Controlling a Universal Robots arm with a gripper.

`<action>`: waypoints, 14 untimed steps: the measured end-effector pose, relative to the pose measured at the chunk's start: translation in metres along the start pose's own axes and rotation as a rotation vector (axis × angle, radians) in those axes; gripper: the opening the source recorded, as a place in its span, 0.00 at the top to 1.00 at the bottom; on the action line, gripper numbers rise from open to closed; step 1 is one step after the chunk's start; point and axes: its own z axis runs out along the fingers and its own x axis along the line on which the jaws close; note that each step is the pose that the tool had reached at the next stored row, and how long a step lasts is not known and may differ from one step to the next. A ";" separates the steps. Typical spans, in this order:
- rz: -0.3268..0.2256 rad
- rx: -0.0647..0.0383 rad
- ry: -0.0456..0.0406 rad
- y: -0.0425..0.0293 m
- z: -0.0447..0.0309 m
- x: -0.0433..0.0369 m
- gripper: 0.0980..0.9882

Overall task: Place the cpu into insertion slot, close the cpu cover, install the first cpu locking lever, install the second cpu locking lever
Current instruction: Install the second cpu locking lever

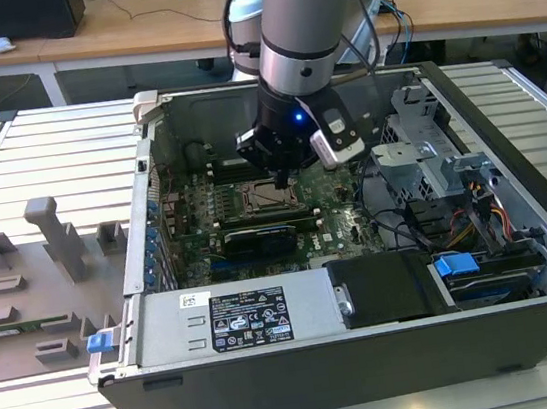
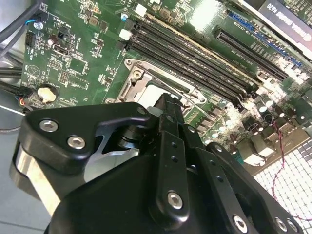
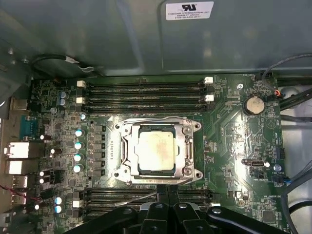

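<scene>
Black claw (image 1: 283,178) hangs inside the open computer case (image 1: 530,317), low over the green circuit board (image 3: 229,141), just beside the socket (image 3: 157,148). Its fingers (image 2: 168,126) look pressed together, gripping nothing. The chip (image 3: 156,150) lies flat in the socket, its dull grey top showing through the window of the silvery cover (image 3: 187,146), which lies down over it.

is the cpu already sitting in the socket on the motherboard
Yes, in the first wrist view the cpu lies flat inside the insertion slot, with the cpu cover framing its silver top.
</scene>
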 end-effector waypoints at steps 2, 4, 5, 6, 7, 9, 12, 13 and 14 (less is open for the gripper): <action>0.000 0.000 0.0000 -0.0003 0.0024 -0.0002 0.99; 0.000 0.000 0.0000 -0.0008 0.0054 -0.0004 0.99; 0.000 0.000 0.0000 -0.0010 0.0071 -0.0005 0.99; 0.000 0.000 0.0000 -0.0011 0.0081 -0.0006 0.99; 0.000 0.000 0.0000 -0.0013 0.0093 -0.0006 0.99; 0.000 0.000 0.0000 -0.0018 0.0129 -0.0006 0.99; 0.000 0.000 0.0001 -0.0043 0.0159 0.0027 0.99; 0.000 0.000 0.0001 -0.0070 0.0162 0.0058 0.99; 0.000 -0.001 0.0000 -0.0091 0.0164 0.0087 0.99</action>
